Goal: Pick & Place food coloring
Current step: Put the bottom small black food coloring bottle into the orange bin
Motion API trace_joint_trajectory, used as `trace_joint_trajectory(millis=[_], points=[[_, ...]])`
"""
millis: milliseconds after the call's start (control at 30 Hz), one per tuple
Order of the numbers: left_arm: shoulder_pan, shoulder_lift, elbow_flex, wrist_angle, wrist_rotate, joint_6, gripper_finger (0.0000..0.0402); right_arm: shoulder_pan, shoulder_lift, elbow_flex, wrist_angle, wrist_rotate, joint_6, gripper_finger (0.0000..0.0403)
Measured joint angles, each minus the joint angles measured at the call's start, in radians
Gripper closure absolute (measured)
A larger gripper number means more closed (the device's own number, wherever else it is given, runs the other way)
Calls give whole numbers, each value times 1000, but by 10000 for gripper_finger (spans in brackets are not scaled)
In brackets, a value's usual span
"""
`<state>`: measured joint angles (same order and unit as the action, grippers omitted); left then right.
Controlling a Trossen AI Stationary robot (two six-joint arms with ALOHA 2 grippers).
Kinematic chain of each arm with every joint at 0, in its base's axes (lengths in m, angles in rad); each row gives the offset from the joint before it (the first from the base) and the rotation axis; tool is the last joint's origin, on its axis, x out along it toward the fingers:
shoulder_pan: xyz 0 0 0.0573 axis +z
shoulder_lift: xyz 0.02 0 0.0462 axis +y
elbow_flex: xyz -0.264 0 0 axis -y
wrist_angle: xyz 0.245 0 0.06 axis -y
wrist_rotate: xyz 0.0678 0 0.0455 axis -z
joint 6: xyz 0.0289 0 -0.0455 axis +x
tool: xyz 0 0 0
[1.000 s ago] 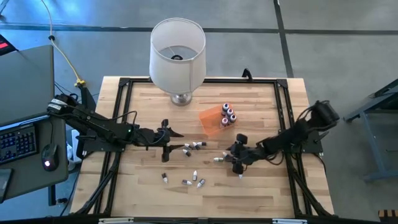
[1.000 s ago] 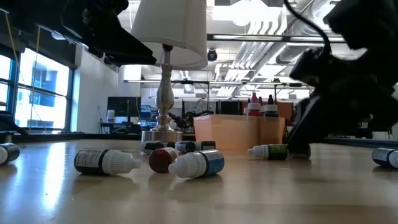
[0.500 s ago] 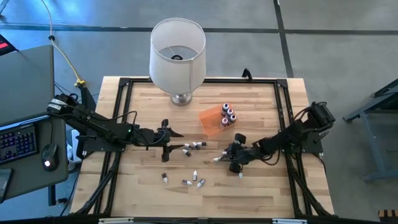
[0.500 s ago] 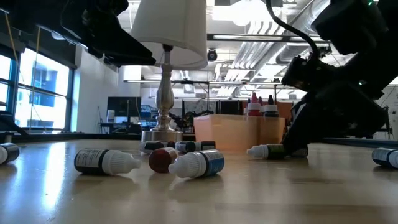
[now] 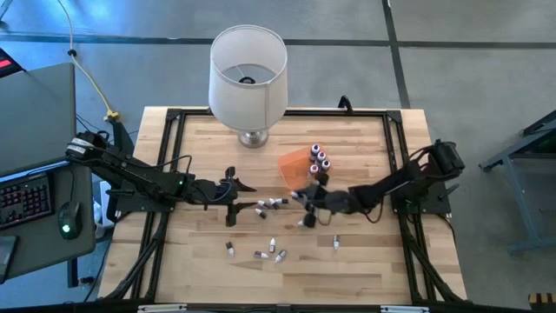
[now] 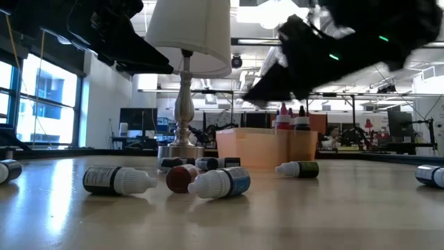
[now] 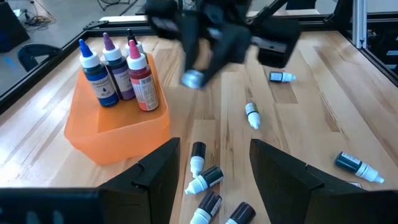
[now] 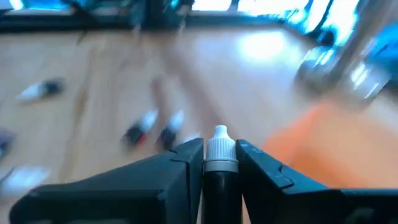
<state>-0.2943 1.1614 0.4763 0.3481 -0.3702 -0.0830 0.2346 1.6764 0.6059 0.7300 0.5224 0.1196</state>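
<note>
My right gripper (image 5: 302, 196) hangs above the table just near of the orange tray (image 5: 294, 167), shut on one food coloring bottle (image 8: 221, 163) with a dark body and white cap. Four bottles (image 7: 118, 70) stand upright in the tray. Several more bottles lie on their sides on the wood: a cluster (image 5: 271, 204), a few (image 5: 268, 252) nearer the front, and one (image 5: 336, 242) to the right. My left gripper (image 5: 236, 205) waits open at the table's left, above the cluster. My right gripper pinches the bottle's dark body (image 8: 221, 186) between its two fingers. The bottle lies along the fingers, and its white cap (image 8: 221, 148) sticks out past the fingertips. The fingers come nearly level from the table's right. The bottle is lifted clear of the table.
A white lamp (image 5: 248, 74) stands on its metal foot at the table's far edge, left of the tray. A black frame (image 5: 169, 139) borders the wooden top. Bare wood lies between the tray and the right frame rail.
My right gripper has risen from the table and gone toward the left and far edges, up to the orange tray, tipping closer to level. It has taken one bottle off the wood with it; the bottles beside that one lie where they were.
</note>
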Motion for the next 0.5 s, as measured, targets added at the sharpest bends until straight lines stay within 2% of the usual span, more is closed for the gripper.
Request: trace_joint_trajectory(millis=[100, 167, 333, 500], points=[[0, 0, 0, 0, 0, 0, 211, -57, 6, 105, -58, 26, -116, 323], [0, 0, 0, 0, 0, 0, 211, -100, 21, 174, -169, 26, -151, 331], [0, 0, 0, -2, 0, 0, 211, -202, 92, 327, -514, 16, -82, 330], [0, 0, 0, -9, 0, 0, 211, -251, 169, 426, -696, -49, -42, 318]])
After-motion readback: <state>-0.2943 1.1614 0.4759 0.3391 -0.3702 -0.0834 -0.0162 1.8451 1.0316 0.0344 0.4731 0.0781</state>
